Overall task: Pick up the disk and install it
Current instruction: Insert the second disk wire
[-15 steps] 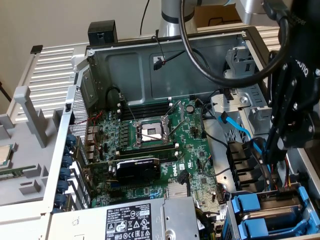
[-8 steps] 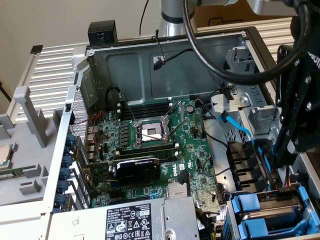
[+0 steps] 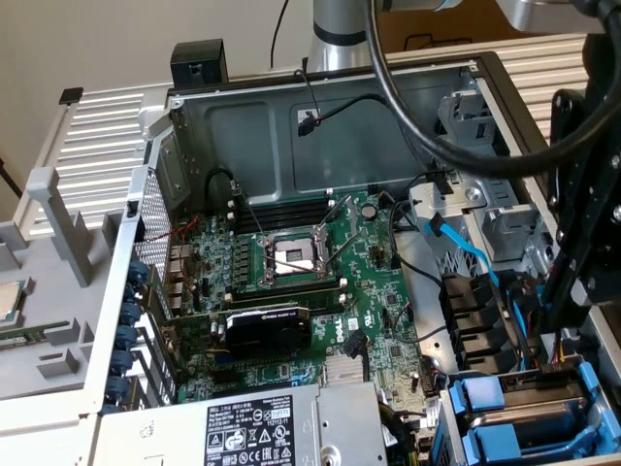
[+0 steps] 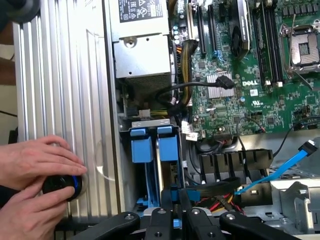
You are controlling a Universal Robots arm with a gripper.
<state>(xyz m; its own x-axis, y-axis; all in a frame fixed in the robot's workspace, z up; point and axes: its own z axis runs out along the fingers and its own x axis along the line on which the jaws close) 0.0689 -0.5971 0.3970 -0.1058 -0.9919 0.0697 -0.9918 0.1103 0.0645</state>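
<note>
the gripper point(image 4: 175, 212) sits pinched narrow, clear of the disk's point(image 4: 172, 192) blue rail — above the drive bay point(image 4: 152, 145).

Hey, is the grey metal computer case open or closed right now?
Open. The grey metal computer case has no side panel on, leaving its green motherboard exposed.

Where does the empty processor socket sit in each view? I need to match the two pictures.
Exterior view: the processor socket is near the middle of the picture, on the green board.
Wrist view: the socket is on the same board, beyond the memory slots as seen from the power supply.
Shared landmark: the grey power supply with its label.
</note>
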